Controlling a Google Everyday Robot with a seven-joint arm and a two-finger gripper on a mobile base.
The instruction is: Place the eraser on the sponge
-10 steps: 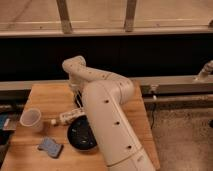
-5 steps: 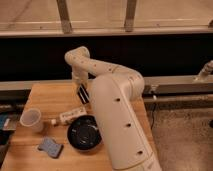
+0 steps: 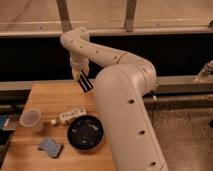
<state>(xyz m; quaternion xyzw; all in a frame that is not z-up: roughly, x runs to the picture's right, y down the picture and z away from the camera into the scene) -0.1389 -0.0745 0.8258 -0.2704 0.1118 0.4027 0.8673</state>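
The eraser, a small black block with white stripes, hangs tilted in the air over the far edge of the wooden table. My gripper is just above it and shut on its upper end. The sponge, a light-blue soft pad, lies flat near the table's front left, well below and to the left of the gripper. Nothing rests on the sponge.
A black bowl sits right of the sponge. A translucent white cup stands at the left and a white labelled tube lies between cup and bowl. My large white arm covers the table's right side.
The arm has swung upward and back, carrying the eraser from low over the table's middle to high above its far edge. The sponge, bowl, cup and tube have stayed put.
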